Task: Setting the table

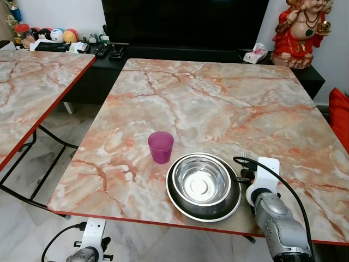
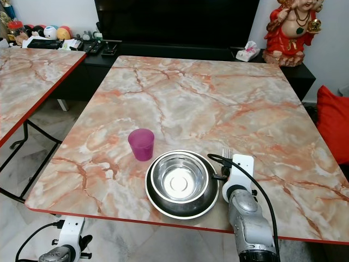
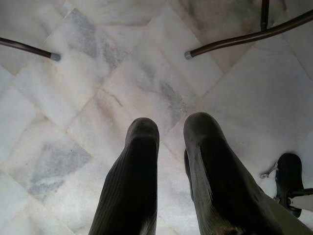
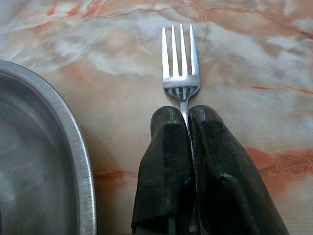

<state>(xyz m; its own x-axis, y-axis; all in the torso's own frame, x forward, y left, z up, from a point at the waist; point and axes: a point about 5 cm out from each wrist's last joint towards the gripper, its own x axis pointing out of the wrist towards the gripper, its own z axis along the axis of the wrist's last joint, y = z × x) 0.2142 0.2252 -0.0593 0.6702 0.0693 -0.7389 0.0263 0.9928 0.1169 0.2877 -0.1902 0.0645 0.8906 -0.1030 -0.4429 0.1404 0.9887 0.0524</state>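
The right end effector (image 4: 187,117) is pinched tight on the neck of a fork (image 4: 180,58), tines pointing away from it over the marble worktop (image 1: 218,98). Just to its left sits a steel bowl (image 1: 203,179) nested in a plate (image 1: 178,204), with a purple cup (image 1: 161,146) beyond. Best to lower the fork flat, parallel to the plate's rim, before releasing. The left end effector (image 3: 171,147) hangs idle, slightly parted, over the floor (image 3: 122,73).
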